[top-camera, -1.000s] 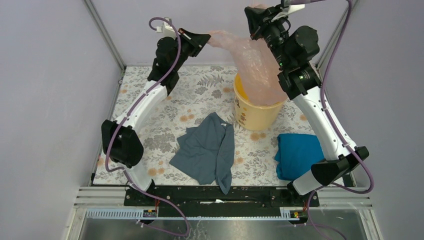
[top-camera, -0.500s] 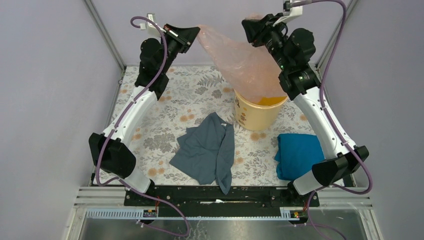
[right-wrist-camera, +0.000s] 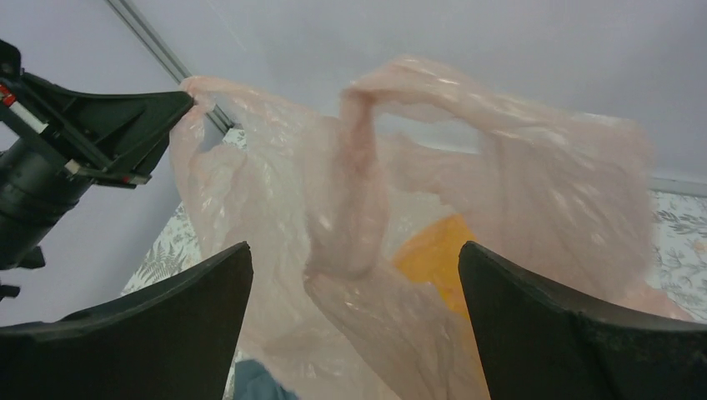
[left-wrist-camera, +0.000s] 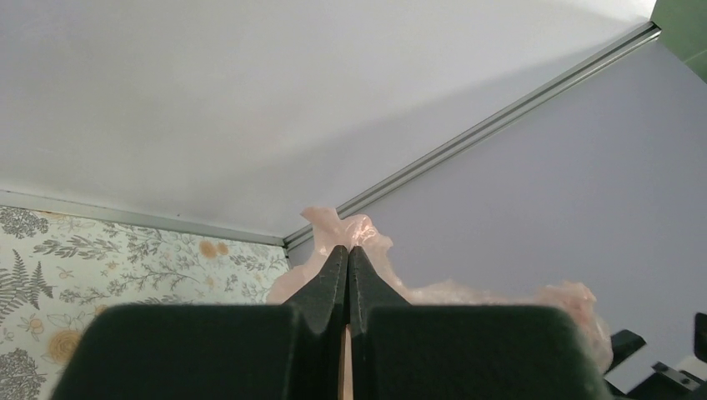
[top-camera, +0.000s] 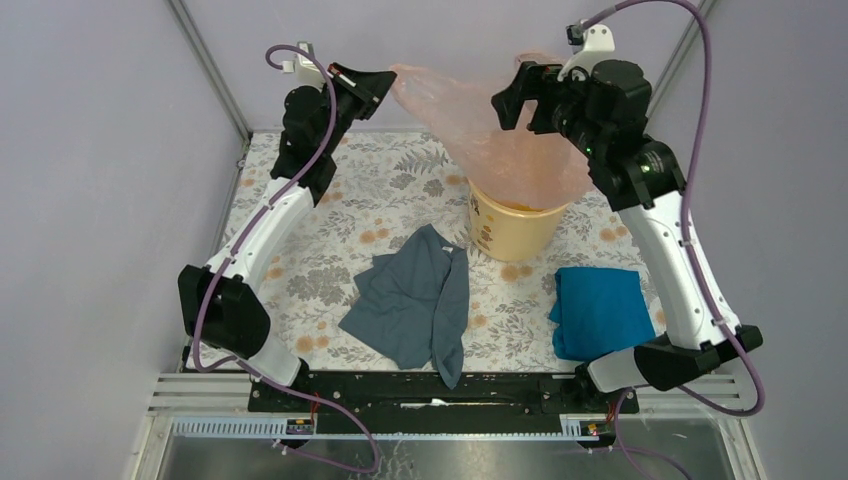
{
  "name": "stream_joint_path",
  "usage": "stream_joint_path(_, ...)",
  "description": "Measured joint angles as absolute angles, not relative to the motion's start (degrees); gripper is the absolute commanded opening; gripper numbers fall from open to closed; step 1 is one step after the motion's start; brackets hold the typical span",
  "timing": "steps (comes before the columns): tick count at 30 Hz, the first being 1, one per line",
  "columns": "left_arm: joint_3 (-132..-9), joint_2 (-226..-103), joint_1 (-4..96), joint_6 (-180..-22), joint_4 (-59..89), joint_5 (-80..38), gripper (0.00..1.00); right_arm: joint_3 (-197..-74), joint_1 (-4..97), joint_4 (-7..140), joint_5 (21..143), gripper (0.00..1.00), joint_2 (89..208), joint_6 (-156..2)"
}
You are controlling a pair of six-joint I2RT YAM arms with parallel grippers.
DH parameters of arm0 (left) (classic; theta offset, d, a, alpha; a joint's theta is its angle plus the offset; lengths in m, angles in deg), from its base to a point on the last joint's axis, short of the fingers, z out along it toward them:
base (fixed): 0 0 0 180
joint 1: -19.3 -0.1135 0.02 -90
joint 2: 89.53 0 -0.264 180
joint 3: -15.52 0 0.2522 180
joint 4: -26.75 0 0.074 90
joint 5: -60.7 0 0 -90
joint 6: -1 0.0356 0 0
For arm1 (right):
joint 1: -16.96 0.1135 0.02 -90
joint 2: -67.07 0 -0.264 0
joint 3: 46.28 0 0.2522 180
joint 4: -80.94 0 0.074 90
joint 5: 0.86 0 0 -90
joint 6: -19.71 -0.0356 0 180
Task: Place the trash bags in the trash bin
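Note:
The pale pink trash bag (top-camera: 500, 130) hangs stretched in the air, its lower part draped into the yellow-orange trash bin (top-camera: 510, 232) at the back of the table. My left gripper (top-camera: 385, 78) is shut on the bag's upper left corner, high near the back wall; the left wrist view shows pink film (left-wrist-camera: 354, 229) pinched between the closed fingers. My right gripper (top-camera: 512, 95) stands open just right of the bag's top. In the right wrist view the bag (right-wrist-camera: 375, 208) hangs loose beyond the wide-apart fingers (right-wrist-camera: 192, 325), and the bin's orange inside (right-wrist-camera: 433, 254) shows through the film.
A grey-blue cloth (top-camera: 415, 295) lies crumpled in the middle of the floral tabletop. A folded bright blue cloth (top-camera: 598, 310) lies at the right, near the right arm's base. Walls and frame rails (top-camera: 210, 70) enclose the table on three sides.
My right gripper has opened and let go of the bag's upper right part, and has moved lower. The left gripper has kept its hold and stayed high.

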State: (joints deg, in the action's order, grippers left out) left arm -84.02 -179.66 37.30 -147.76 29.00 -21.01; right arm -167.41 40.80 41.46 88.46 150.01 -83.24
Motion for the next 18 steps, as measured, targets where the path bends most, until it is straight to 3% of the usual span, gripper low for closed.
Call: stream_joint_path(18, -83.19, -178.57, 37.3, -147.74, 29.13, -20.74, 0.0, -173.18, 40.8, 22.01, 91.54, 1.0, 139.96, -82.73)
